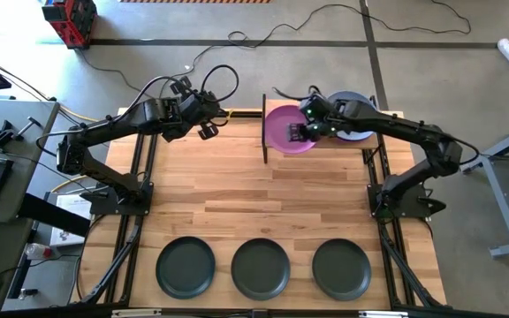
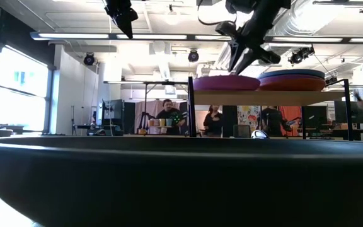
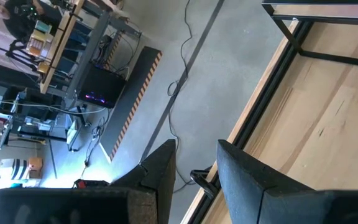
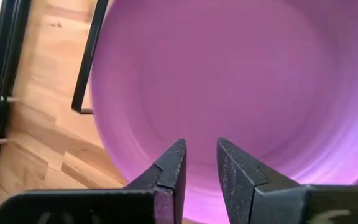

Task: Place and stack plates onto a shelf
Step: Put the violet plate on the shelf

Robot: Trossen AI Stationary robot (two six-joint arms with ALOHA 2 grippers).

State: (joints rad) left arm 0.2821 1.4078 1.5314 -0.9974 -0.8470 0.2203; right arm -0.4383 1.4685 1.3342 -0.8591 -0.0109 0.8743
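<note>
Where high view hides stack, low view shows blue-grey-over-orange plates [image 2: 293,80]; right gripper [image 4: 199,163] parted, empty over purple plate [image 4: 229,81].

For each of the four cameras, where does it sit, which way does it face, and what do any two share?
High: overhead, straight down; both arms, three dark plates.
Low: table height, level; shelf, right end effector above.
Left wrist: faces floor past table edge; own fingers.
Right wrist: down onto purple plate; own fingers.
Shared: purple plate in high, low, right wrist.
</note>
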